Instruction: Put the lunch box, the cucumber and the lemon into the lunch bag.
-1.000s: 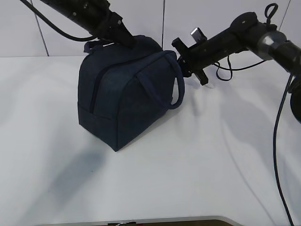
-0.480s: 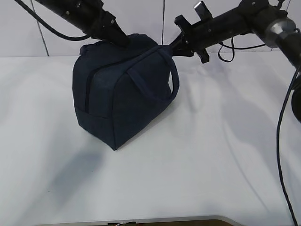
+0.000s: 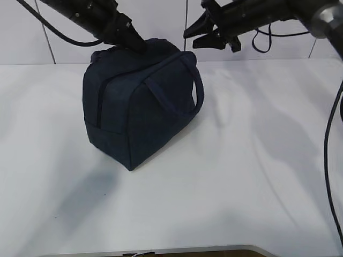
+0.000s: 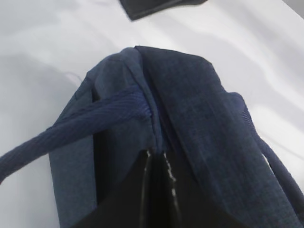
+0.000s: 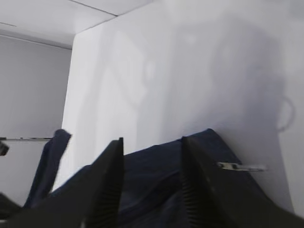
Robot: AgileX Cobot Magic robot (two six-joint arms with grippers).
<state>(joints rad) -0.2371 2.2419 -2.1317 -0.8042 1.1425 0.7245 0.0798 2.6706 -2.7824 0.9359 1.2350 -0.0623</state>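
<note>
So the bag (image 3: 139,101) sits upright on the white desk (image 3: 225,193), left of centre and toward the back edge. Zip runs down the front-left face & looks shut all the way. One handle (image 3: 185,85) loops over the right side, the other pokes out behind the top-left.

Left gripper (image 3: 134,44) comes in from the top-left corner and is pressed right at the top of the bag. In the left wrist cam the two fingers (image 4: 142,190) are basically together, pinched at the seam where the handle strap (image 4: 76,121) meets the top. Can't tell if there's actually fabric caught btwn them or they're just resting on it.

Right gripper (image 3: 194,33) hangs in the air above the bag's top-right, just off the handle, not touching anything. Jaws are spread apart w/ nothing in them. Right wrist cam shows both ribbed fingers (image 5: 107,185) w/ a clear gap, bag top underneath, and the silver zip pull (image 5: 237,166) lying flat on the fabric off to the right.

Box, cucumber, lemon: can't see any of them in any view.
</note>
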